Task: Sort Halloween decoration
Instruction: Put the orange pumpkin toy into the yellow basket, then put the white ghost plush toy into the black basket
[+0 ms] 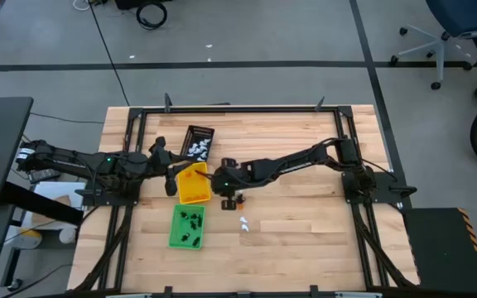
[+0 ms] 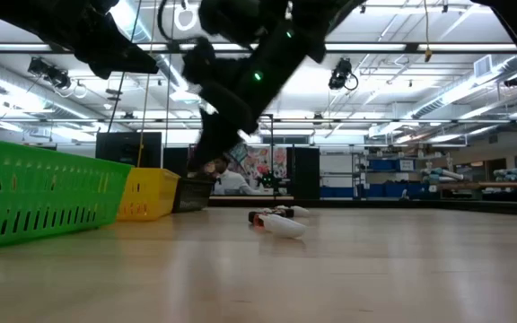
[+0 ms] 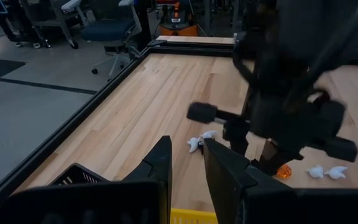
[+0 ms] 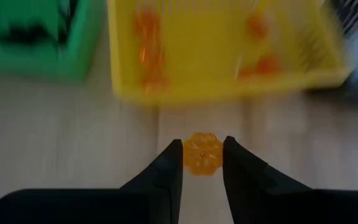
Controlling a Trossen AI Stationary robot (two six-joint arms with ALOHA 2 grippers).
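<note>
The Halloween decoration lay scattered between three trays and the bare table [image 1: 305, 165]. No readable writing or brand showed on anything. The black tray [image 1: 198, 141], farthest from the front edge, held white trinkets [image 1: 195, 149]. The yellow tray [image 1: 193, 184] in the middle held orange trinkets [image 4: 148, 56], blurred in the right wrist view. The green tray [image 1: 186, 227], nearest the front, held black trinkets [image 1: 191, 218]. A few white pieces [image 1: 243, 222] lay loose on the wood just beside the right arm's working spot; the left wrist view showed another white pair [image 3: 199, 142] and two more [image 3: 327, 172] farther over.

The right hand [image 4: 202, 155] hung just outside the yellow tray, its two dark fingers [image 4: 169, 168] closed against an orange pumpkin trinket [image 4: 202, 154], gripping it on both sides. The left hand [image 3: 187, 163] hovered over the corner where the black and yellow trays meet, its fingers narrowly parted with nothing between them.
</note>
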